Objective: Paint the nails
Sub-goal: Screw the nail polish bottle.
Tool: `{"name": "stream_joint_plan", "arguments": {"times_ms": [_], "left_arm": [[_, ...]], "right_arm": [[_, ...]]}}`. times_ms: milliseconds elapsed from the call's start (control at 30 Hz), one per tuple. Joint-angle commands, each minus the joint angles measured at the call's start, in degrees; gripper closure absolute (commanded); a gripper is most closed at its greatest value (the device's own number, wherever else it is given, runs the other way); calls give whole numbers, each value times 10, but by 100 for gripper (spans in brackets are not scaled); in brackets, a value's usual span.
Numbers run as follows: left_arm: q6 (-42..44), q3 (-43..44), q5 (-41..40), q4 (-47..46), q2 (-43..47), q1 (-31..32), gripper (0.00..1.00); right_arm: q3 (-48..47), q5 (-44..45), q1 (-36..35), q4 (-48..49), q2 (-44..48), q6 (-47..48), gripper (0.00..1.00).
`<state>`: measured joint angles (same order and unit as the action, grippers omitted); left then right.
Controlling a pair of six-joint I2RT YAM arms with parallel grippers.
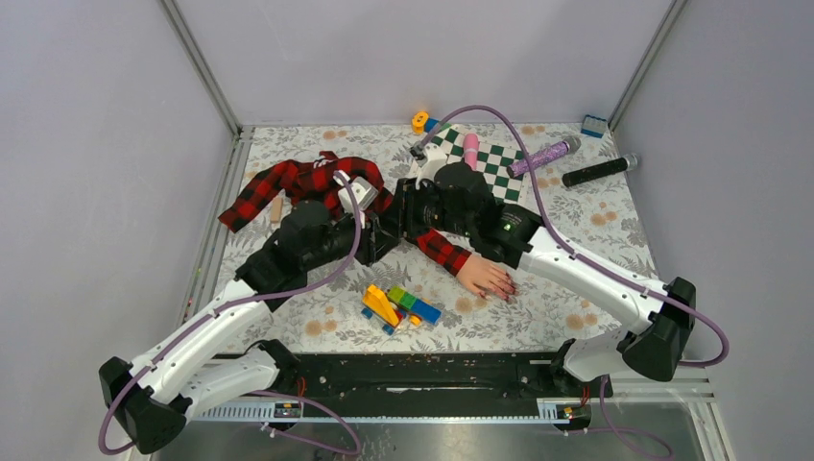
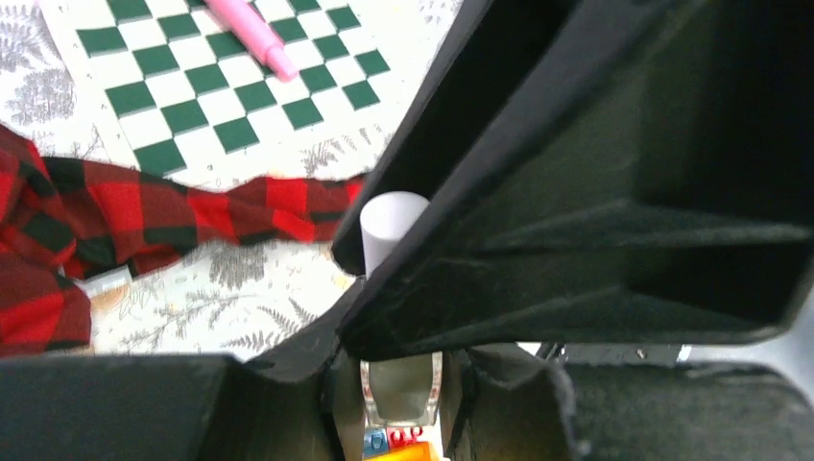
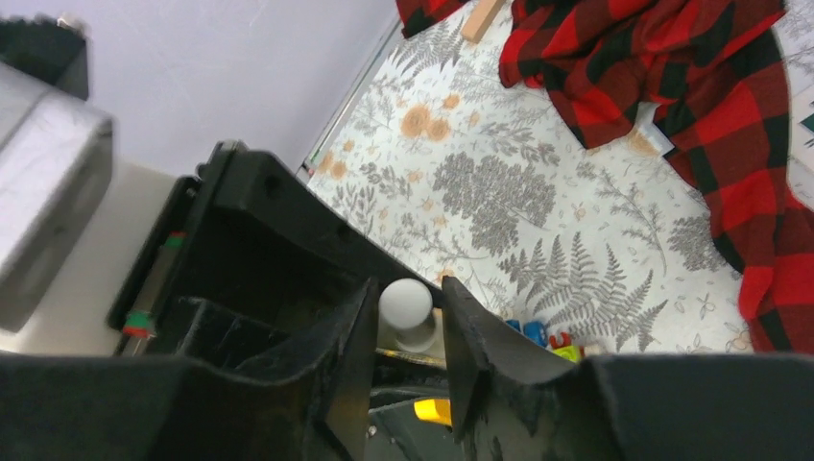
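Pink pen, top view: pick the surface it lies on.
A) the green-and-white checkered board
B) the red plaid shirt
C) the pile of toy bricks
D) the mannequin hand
A: the pink pen lies on the squares of the green-and-white checkered board at the far side of the table, and the left wrist view shows the same.

Fern-print table [image 1: 576, 288] bears mannequin hand [image 1: 485, 279], plaid shirt [image 1: 298, 182], checkerboard [image 1: 494, 158], bricks [image 1: 398, 305].

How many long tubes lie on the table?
3: a pink tube on the checkerboard, a glittery purple tube at its edge, a black tube further right. More may be hidden.
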<state>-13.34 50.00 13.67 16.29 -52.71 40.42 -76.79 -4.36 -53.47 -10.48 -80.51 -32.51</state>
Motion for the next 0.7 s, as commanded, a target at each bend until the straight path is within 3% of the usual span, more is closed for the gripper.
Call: {"name": "stream_joint_plan", "arguments": {"times_ms": [0,267,467,667], "left_arm": [[32,9,52,-145,5,3,100],[58,15,109,-135,-4,28,100],[59,21,131,-134,-12,30,100],[23,24,256,-187,-19,28,100]], "right_arm": [[-39,-23,-5,-62,9,28,58],[-65,-52,68,-33,43,48,36],[-30,-111,117,24,98,32,26],[78,-244,151,195,166,37,23]]}}
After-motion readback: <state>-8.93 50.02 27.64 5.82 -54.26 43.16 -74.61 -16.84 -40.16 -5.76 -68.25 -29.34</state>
